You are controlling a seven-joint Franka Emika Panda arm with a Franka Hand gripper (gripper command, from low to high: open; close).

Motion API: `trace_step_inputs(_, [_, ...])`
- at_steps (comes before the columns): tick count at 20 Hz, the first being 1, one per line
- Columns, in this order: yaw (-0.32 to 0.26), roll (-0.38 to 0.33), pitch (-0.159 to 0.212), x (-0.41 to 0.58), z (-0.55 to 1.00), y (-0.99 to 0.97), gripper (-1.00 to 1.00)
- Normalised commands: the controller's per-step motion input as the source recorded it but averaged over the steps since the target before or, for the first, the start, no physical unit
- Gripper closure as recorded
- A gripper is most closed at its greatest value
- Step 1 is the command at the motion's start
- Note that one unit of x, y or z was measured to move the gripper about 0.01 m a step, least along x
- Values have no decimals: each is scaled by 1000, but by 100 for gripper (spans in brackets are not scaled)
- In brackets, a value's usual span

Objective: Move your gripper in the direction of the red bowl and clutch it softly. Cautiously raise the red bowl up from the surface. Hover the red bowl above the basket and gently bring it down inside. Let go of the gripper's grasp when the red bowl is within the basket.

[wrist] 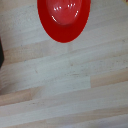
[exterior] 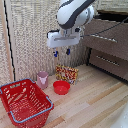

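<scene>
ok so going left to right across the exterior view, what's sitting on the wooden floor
basket → pink cup → red bowl → red-and-yellow packet, leaning upright behind the bowl. The pincer hangs high above the bowl, touching nothing.

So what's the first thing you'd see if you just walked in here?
Probably the big red basket with its blue rim, sitting on the wooden floor at the exterior view's left. Then the shiny red bowl just beside it, with the robot's gripper hanging high above, holding nothing. A pink cup stands behind.
</scene>
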Motion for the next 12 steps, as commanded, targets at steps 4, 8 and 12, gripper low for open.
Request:
trace_step_inputs(4, [-153, -5, 2, -160, -436, -21, -100])
trace_step_inputs(8, [-156, 0, 6, -70, -471, -45, -100])
trace_step_inputs(12, [-168, 0, 0, -43, -459, -29, -100])
